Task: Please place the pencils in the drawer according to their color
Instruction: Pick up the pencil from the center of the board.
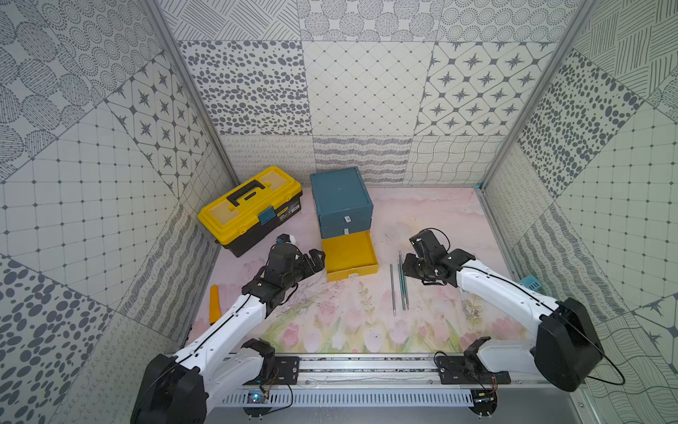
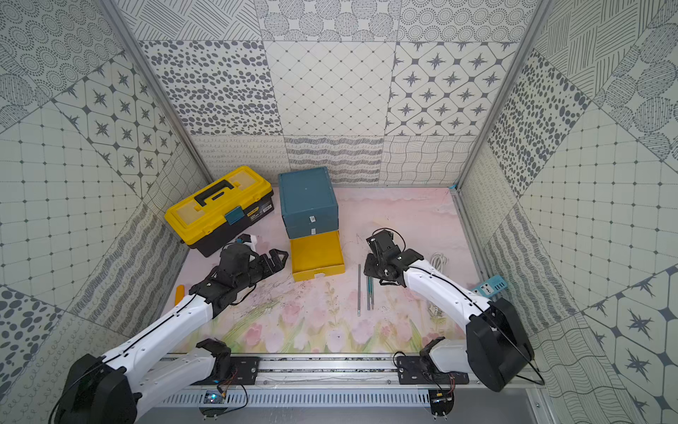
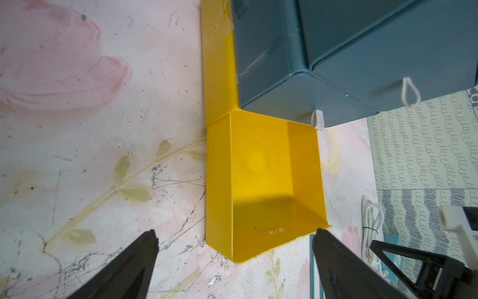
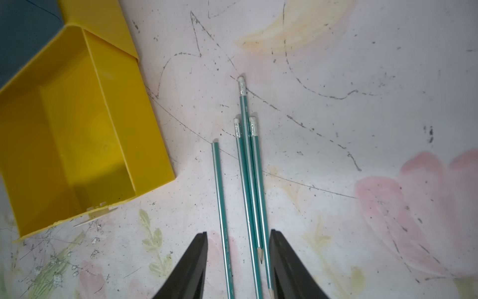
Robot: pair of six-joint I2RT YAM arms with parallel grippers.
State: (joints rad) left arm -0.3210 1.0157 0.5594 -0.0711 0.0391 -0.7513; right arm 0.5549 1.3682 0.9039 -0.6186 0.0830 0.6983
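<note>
Several teal pencils with silver stripes point(image 4: 249, 181) lie side by side on the mat, right of the drawer in both top views point(image 1: 403, 293) point(image 2: 370, 293). My right gripper point(image 4: 238, 233) is up above the mat by their far ends and open. Its jaws are still well above them, and neither finger point(image 4: 282, 259) is against a pencil. The drawer cabinet point(image 1: 341, 198) is teal-blue, and its lowest yellow drawer point(image 1: 350, 260) point(image 4: 77, 129) is pulled out and empty. My left gripper point(image 1: 319, 258) point(image 3: 236, 233) hangs wide open beside the yellow drawer's left wall, holding nothing.
A yellow-lidded black toolbox point(image 1: 249, 209) stands at the back left. A coiled white cable point(image 2: 438, 262) and a blue power strip point(image 2: 489, 288) lie by the right wall. An orange object point(image 1: 214, 304) rests by the left wall.
</note>
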